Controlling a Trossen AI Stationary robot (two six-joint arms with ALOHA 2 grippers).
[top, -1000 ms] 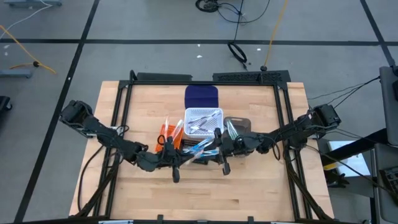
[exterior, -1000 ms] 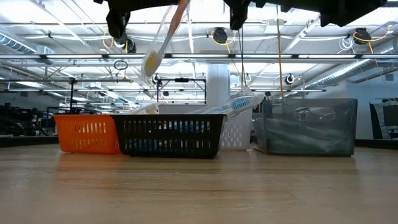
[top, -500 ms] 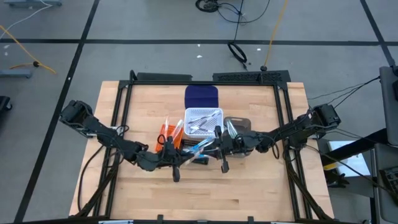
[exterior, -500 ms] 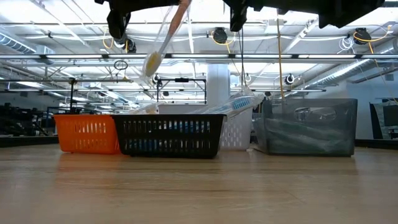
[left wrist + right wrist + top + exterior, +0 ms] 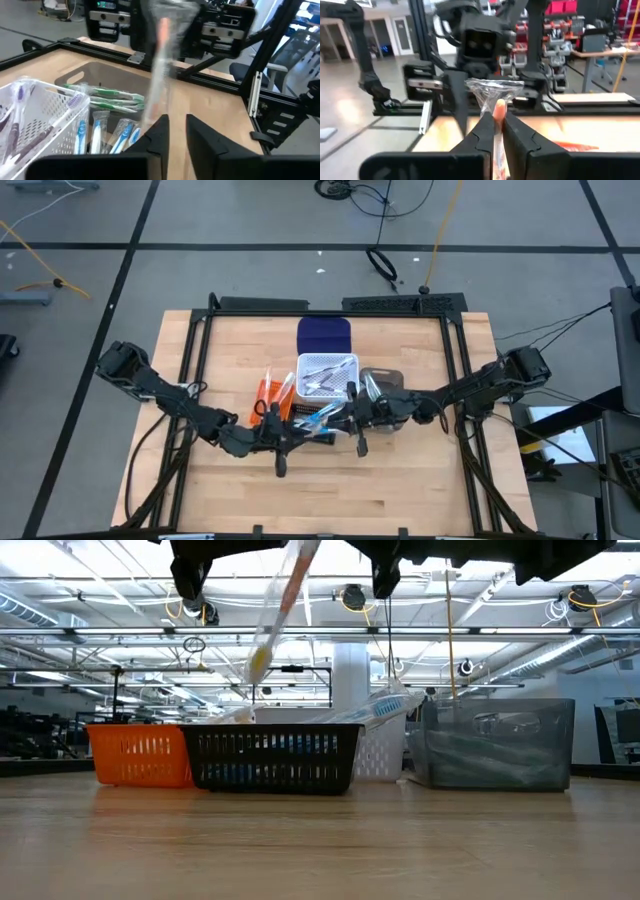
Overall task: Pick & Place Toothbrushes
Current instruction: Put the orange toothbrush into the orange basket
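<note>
An orange-pink toothbrush (image 5: 280, 600) in a clear wrapper hangs steeply above the bins, bristle end low. My right gripper (image 5: 496, 127) is shut on it over the black bin (image 5: 272, 755). My left gripper (image 5: 177, 131) faces it from the table's left with its fingers a little apart. The toothbrush (image 5: 159, 70) passes beside one left finger; I cannot tell whether they touch. More toothbrushes lie in the bins: green ones (image 5: 115, 97), blue ones (image 5: 100, 135). My right gripper pinches the toothbrush between its two fingers near its upper, handle end (image 5: 497, 107), just below the crimped end of the wrapper (image 5: 495, 89). The toothbrush is lifted clear of the bins and hangs tilted below the hold.
Small bins stand grouped mid-table: orange (image 5: 268, 392), black, white (image 5: 327, 373), grey (image 5: 385, 380) and a dark blue one (image 5: 324, 335) behind. Bare wood (image 5: 330, 495) lies toward the near edge. A black frame rail (image 5: 460, 380) borders the table.
The hanging toothbrush has swung. Its lower bristle end has moved toward the table's right and dropped, so it hangs steeper than a second ago. Its upper end has stayed up between the two grippers.
</note>
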